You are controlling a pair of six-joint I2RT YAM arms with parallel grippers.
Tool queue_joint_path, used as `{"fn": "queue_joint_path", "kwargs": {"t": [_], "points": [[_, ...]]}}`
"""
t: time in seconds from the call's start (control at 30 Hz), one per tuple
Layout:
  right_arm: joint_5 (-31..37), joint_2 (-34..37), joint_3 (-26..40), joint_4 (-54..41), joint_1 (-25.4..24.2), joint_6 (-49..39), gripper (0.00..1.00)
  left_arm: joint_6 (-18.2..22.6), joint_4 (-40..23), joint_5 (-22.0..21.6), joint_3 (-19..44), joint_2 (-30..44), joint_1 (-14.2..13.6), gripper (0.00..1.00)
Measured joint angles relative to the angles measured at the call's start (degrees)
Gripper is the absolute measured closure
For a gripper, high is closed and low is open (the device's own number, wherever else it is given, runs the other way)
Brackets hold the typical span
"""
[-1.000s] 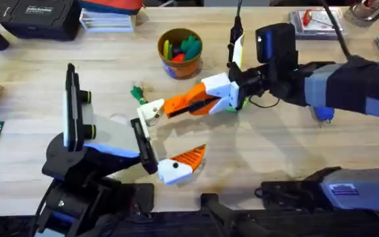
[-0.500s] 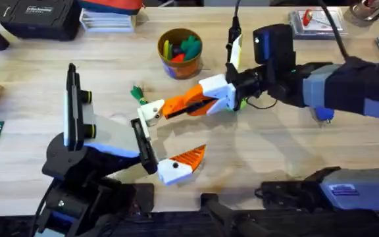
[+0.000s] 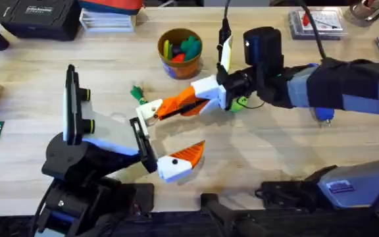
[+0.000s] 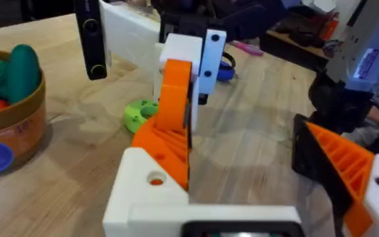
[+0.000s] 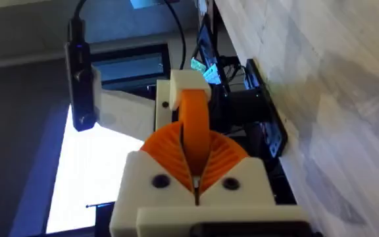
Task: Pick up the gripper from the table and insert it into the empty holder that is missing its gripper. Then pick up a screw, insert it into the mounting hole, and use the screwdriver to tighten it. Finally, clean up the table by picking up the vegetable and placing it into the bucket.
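Note:
The orange ribbed gripper (image 3: 168, 107) is held off the table, with my right gripper (image 3: 188, 102) shut on it. Its orange end meets the white holder (image 3: 151, 112) on my left arm's jaw. My left gripper (image 3: 167, 135) stands open, its other finger (image 3: 183, 158) carrying an orange pad. In the left wrist view the orange gripper (image 4: 171, 118) rises from the holder (image 4: 147, 191). The right wrist view has the orange gripper (image 5: 193, 108) pinched between the pads. The dark-green vegetable (image 3: 137, 91) lies on the table just beyond the holder. The ochre bucket (image 3: 180, 51) stands behind it. The blue screwdriver (image 3: 324, 115) peeks out under the right arm.
A lime-green ring (image 3: 241, 102) lies beside the right gripper. The bucket (image 4: 15, 122) holds several toy items. Boxes and cases line the table's far edge, with a green board at the left edge. A clear case (image 3: 318, 20) sits at the back right.
The right arm has moved left and a little toward the front, carrying the orange gripper with it. The left arm has barely moved.

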Motion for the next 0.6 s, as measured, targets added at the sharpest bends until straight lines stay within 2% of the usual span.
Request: {"fn": "queue_joint_path", "kwargs": {"t": [0.13, 0.6], "points": [[0.28, 1.10, 0.03, 3.55, 0.81, 3.00, 0.995, -0.02, 0.02, -0.83, 0.00, 0.00, 0.26, 0.014], [1.05, 3.72, 2.63, 6.17, 2.27, 5.64, 0.995, -0.96, 0.22, -3.71, 0.00, 0.37, 1.11, 0.014]]}}
